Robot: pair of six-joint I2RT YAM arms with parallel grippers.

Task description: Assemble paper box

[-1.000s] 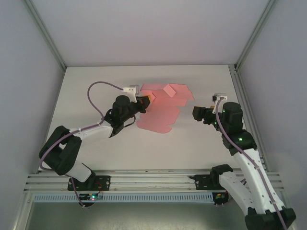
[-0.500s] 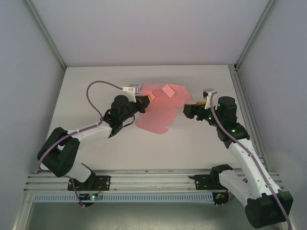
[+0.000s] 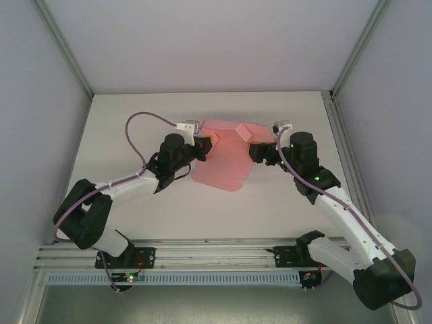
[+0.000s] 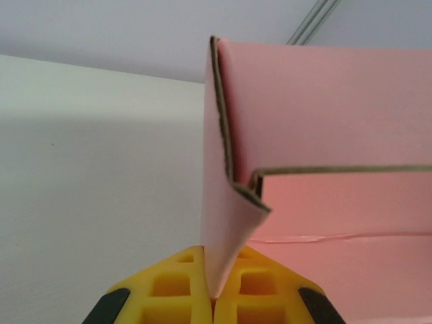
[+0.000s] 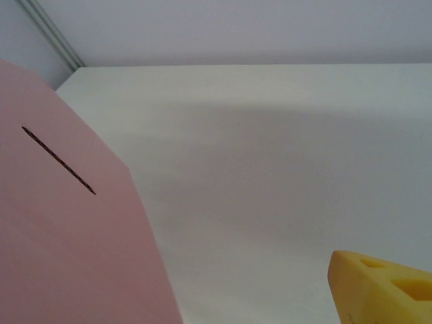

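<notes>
The paper box is a pink die-cut card sheet (image 3: pixel 226 158) held up above mid-table by my left gripper, with flaps raised along its far edge. My left gripper (image 3: pixel 208 140) sits at the sheet's far left corner. In the left wrist view its yellow fingers (image 4: pixel 179 287) are shut on a raised pink flap (image 4: pixel 223 223), beyond which a folded wall (image 4: pixel 324 108) stands up. My right gripper (image 3: pixel 256 151) is at the sheet's right edge and is open. In the right wrist view one yellow finger (image 5: pixel 381 290) shows at the lower right, and a pink panel with a slit (image 5: pixel 61 229) covers the left side.
The white table (image 3: pixel 135 121) runs to grey walls on the left, right and far sides, with aluminium frame posts (image 3: pixel 347 67) at the corners. A purple cable (image 3: pixel 145 121) loops up from the left arm.
The right arm has swung left from the table's right side up to the sheet's right edge. The left gripper has kept its hold on the flap, nearly still.
</notes>
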